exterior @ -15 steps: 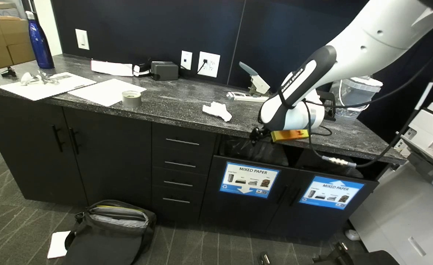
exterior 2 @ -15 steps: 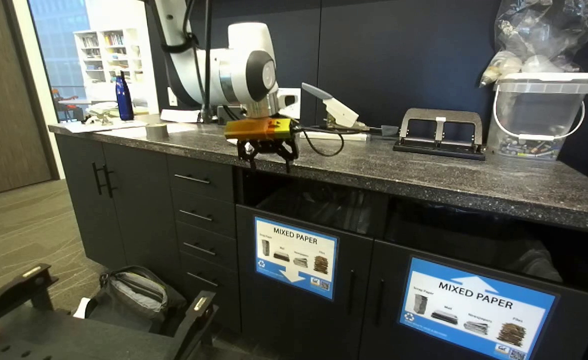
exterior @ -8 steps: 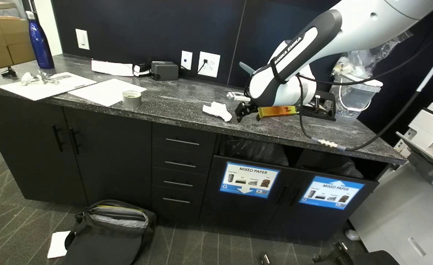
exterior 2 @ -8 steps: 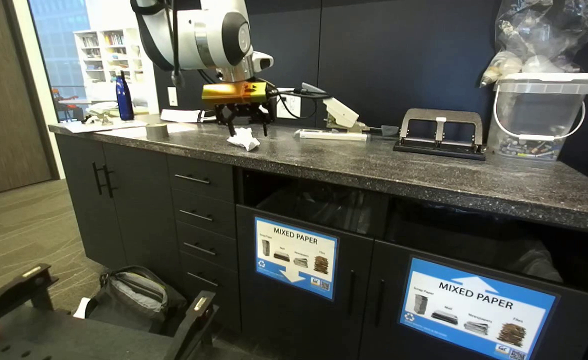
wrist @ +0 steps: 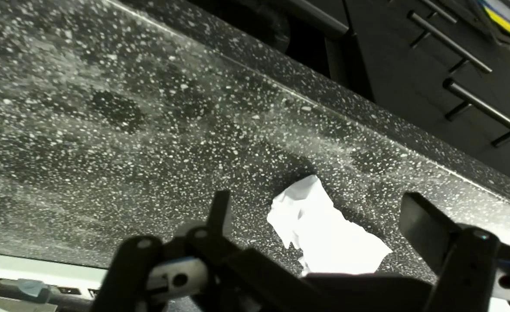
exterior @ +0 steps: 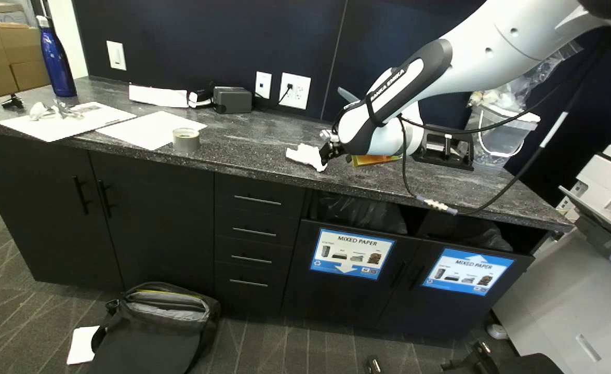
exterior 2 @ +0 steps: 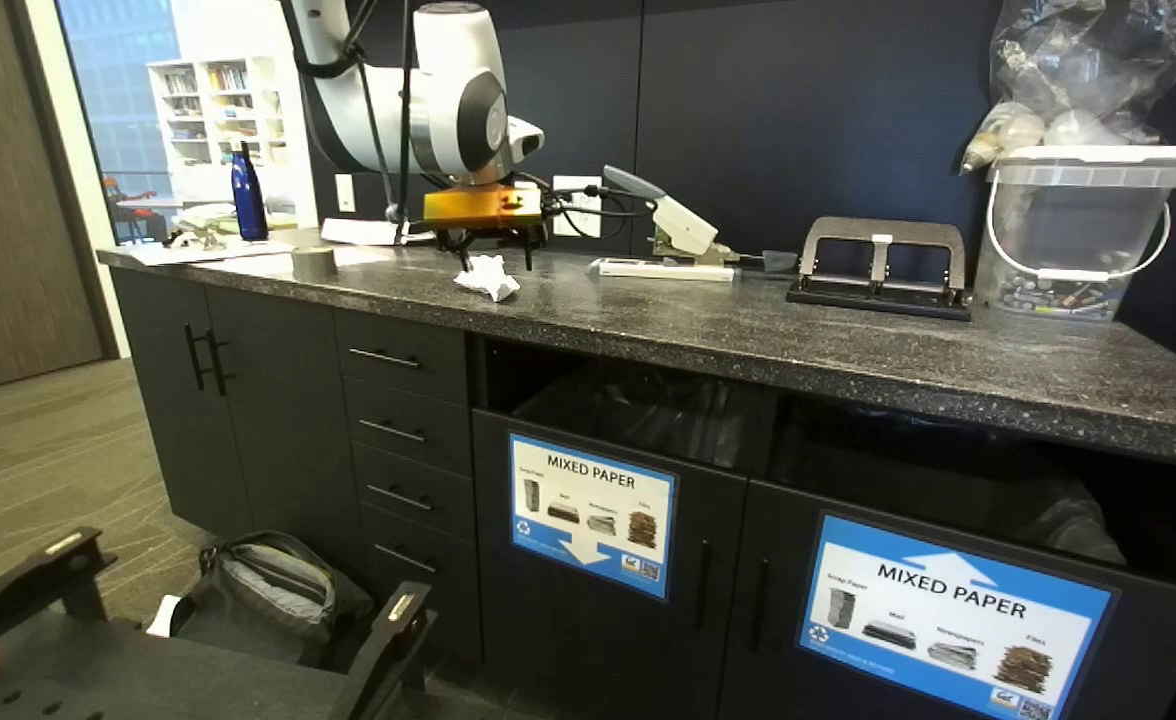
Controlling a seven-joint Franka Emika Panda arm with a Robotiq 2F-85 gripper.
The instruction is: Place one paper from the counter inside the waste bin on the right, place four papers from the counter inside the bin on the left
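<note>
Paper [wrist: 331, 234]: white, crumpled, jagged-edged. Worktop [wrist: 172, 143] under paper: dark, speckled. End effector [wrist: 315, 211]: black; fingers [wrist: 426, 232] are spread apart, flanking the paper in wrist view.

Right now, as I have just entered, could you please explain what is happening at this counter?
A white and black robot arm holds its open black pincer close to a crumpled piece of white paper on the dark speckled counter. The wrist view shows this paper between the spread fingers, not yet gripped. Next, it probably goes into one of the bag-lined bins below, behind blue-and-white signs. Flat white paper sheets lie farther along the counter.
</note>
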